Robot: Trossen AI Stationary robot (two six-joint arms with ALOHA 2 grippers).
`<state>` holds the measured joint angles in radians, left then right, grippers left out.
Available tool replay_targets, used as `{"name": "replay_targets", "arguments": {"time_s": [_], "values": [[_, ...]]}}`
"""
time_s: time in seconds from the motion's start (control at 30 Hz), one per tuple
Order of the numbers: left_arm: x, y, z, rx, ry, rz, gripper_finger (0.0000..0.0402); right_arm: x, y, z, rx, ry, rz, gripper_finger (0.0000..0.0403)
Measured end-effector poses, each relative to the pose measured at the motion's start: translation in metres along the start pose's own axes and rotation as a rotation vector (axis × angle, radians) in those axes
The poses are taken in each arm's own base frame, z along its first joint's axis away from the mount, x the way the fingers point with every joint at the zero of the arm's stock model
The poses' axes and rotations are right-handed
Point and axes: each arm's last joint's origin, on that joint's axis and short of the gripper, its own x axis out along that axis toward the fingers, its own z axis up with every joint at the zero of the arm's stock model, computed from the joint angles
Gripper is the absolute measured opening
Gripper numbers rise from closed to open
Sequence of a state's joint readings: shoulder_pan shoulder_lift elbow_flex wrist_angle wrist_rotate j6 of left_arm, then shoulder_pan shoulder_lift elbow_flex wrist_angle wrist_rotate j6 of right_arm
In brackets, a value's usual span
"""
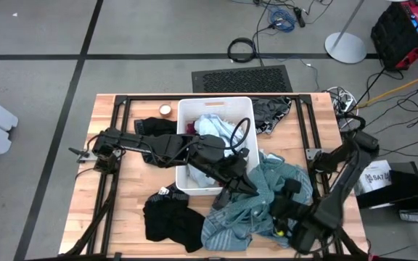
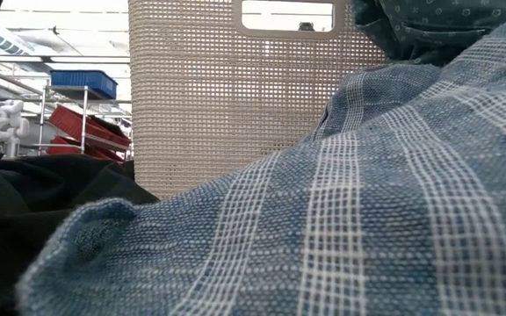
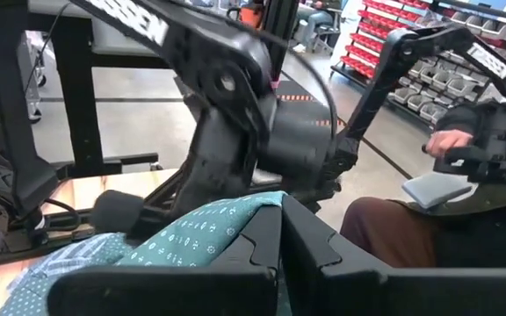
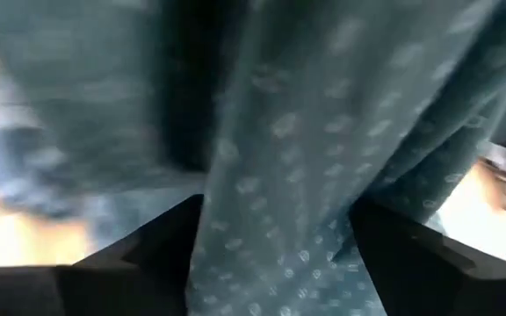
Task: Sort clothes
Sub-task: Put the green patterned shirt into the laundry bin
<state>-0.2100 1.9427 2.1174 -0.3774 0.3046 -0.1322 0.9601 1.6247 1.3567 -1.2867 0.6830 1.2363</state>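
Observation:
A large teal-grey striped garment (image 1: 256, 206) lies heaped on the table's near right, beside the white bin (image 1: 186, 109); it fills the low view (image 2: 367, 202). My left gripper (image 1: 247, 185) reaches over the bin's near right corner and is shut on the garment's dotted teal cloth (image 3: 209, 228). My right gripper (image 1: 287, 212) stands over the heap's right part with the same dotted cloth (image 4: 279, 158) between its fingers. Light blue cloth (image 1: 212, 129) lies in the bin. A black garment (image 1: 169, 217) lies at the near left, a dark patterned one (image 1: 271, 112) at the far right. My left gripper pinches a bunched part of the dotted teal cloth (image 3: 257, 219) between its two fingers; the cloth bulges out past the fingers. The rest of the garment lies on the table. My right gripper has a bunched fold of the dotted teal cloth (image 4: 275, 237) between its two fingers (image 4: 148, 254), filling the gap. The fingers come from above. The cloth runs away past the fingertips in several folds.
A small round object (image 1: 165, 110) lies left of the bin's far corner. Bare wood shows at the table's left (image 1: 122, 203). A black frame rail (image 1: 194, 96) runs along the far edge. A person's hand (image 3: 451, 140) shows beyond the table in the left wrist view.

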Motion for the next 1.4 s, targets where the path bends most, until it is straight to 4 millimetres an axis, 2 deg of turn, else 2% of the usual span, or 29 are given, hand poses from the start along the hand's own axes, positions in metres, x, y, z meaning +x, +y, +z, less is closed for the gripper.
{"name": "replay_targets", "arguments": {"time_s": [0.13, 0.23, 0.3, 0.43, 0.47, 0.6, 0.77, 0.93, 1.07, 1.2, 1.4], "values": [[0.0, 0.0, 0.0, -0.002, 0.002, 0.0, 0.0006, 0.013, 0.006, -0.004, 0.005, -0.037, -0.095, 0.0257], [0.0, 0.0, -0.001, -0.004, 0.01, 0.001, 0.0006, 0.014, 0.007, -0.005, 0.005, -0.042, -0.102, 0.0221], [0.0, -0.001, -0.001, -0.004, 0.013, 0.0, 0.0006, 0.014, 0.007, -0.004, 0.016, -0.043, -0.1, 0.0174], [0.0, 0.0, -0.002, -0.007, 0.024, 0.001, 0.0006, 0.009, 0.004, -0.004, 0.006, -0.019, -0.08, 0.0035], [0.0, -0.001, -0.003, -0.008, 0.026, 0.002, 0.0006, 0.007, 0.003, -0.005, -0.004, -0.005, -0.07, 0.0018], [0.0, -0.001, -0.003, -0.009, 0.026, 0.001, 0.0006, -0.01, -0.004, 0.002, 0.003, 0.06, -0.028, 0.0004], [0.0, 0.0, -0.002, -0.008, 0.025, 0.002, 0.0006, -0.053, -0.016, 0.022, -0.017, 0.046, 0.031, 0.0002], [0.0, 0.0, -0.002, 0.003, 0.025, 0.003, 0.0006, -0.098, -0.026, 0.043, -0.03, -0.099, 0.147, 0.0001], [0.0, 0.001, -0.002, 0.009, 0.023, 0.013, 0.0006, -0.122, -0.032, 0.052, -0.042, -0.26, 0.177, 0.0001], [0.001, 0.0, -0.002, 0.013, 0.008, 0.014, 0.0006, -0.126, -0.03, 0.05, -0.068, -0.374, 0.14, 0.0001], [0.008, -0.003, -0.004, 0.014, -0.004, 0.004, 0.0006, -0.109, -0.021, 0.047, -0.15, -0.392, 0.059, 0.0034]]}}
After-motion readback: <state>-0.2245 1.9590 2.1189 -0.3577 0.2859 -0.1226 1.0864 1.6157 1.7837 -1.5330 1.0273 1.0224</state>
